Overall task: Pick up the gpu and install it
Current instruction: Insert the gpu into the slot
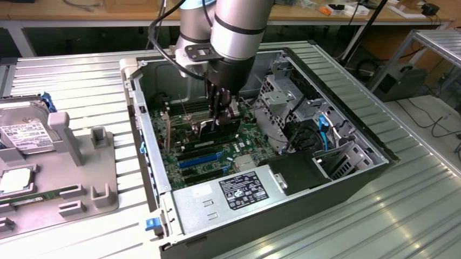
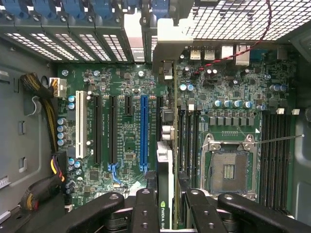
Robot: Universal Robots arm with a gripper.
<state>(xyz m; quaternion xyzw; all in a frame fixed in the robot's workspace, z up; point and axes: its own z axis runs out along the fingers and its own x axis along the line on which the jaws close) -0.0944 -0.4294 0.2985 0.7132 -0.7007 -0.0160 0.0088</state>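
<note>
Wrist view: gpu (image 2: 165, 194), thin black card seen edge-on, bearing a green stripe with white lettering that begins "NVIDIA"; pale silvery bracket (image 2: 165, 53) running from its far end. The gripper (image 2: 166, 206) is pinching the card between black metal fingers (image 2: 146, 208), one on each face. Beyond the fingertips the green motherboard (image 2: 121, 141) is lying flat, showing a blue slot (image 2: 144, 133), a white slot (image 2: 80, 125), black slots and a square metal CPU socket (image 2: 228, 167).

Exterior view: arm, silver tube with black wrist, is reaching straight down into the open black computer case (image 1: 338, 189), holding the gpu (image 1: 223, 118) upright above the board. Power supply (image 1: 230, 197), grey box, is carrying a black label with unreadable white print.
</note>
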